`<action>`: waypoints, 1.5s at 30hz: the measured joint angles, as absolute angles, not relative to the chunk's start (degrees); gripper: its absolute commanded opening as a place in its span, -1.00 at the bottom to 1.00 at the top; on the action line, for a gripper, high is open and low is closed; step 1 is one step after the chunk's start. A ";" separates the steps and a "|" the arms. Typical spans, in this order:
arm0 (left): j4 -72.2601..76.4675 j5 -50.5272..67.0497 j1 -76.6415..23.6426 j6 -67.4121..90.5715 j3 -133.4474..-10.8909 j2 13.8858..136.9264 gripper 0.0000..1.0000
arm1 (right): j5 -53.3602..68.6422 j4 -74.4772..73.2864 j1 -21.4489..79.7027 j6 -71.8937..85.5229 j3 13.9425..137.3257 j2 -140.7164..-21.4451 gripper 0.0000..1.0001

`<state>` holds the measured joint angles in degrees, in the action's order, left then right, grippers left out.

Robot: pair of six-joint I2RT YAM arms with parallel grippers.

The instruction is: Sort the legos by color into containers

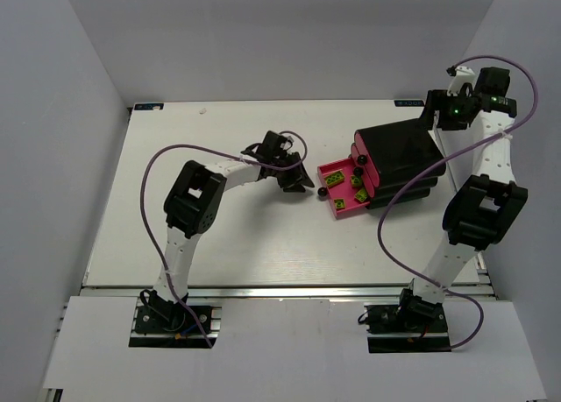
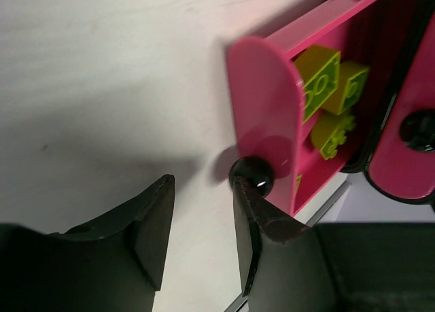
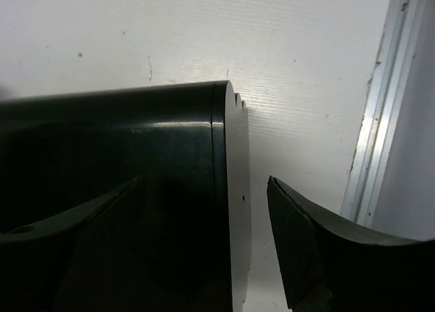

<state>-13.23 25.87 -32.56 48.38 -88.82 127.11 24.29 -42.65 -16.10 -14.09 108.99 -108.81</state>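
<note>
Four lime-green legos lay in one drawer; left fingers parted, empty (beside its knob); right fingers loosely straddled the cabinet.

The right tool, jaws spread, straddles the black cabinet.

A white rectangular table sits enclosed by plain pale grey walls on the left, back and right. A silver metal rail edges its near side; light is soft and even.
</note>
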 measured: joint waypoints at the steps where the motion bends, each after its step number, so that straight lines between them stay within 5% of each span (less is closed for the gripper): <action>1: -13.13 26.35 -32.58 48.40 -89.82 127.68 0.02 | 24.82 -43.33 -16.23 -14.68 108.99 -109.21 0.52; 8: -11.97 30.92 -33.08 48.80 -97.17 133.73 0.08 | 30.68 -47.51 -16.88 -18.57 108.51 -111.57 0.30; 15: -12.67 33.91 -33.78 49.28 -105.23 139.15 0.04 | 34.17 -46.83 -18.57 -20.56 107.96 -111.59 -0.24; 23: -13.45 35.55 -35.14 51.29 -112.77 144.09 0.02 | 35.48 -46.06 -18.98 -22.02 107.90 -111.59 -0.56; 38: -10.00 38.37 -38.06 59.70 -125.12 153.40 0.03 | 36.18 -46.13 -18.96 -22.90 107.87 -111.59 -0.51; 40: -9.89 39.09 -37.89 60.58 -125.64 153.97 0.03 | 36.18 -46.15 -18.94 -22.94 107.83 -111.59 -0.43; 45: -8.67 39.44 -37.78 61.80 -125.05 154.04 0.04 | 36.36 -47.97 -18.57 -22.76 107.68 -111.59 0.27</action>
<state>-8.67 39.44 -37.78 61.80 -125.05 154.04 36.36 -47.97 -18.57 -22.76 107.68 -111.59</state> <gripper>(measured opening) 0.513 0.535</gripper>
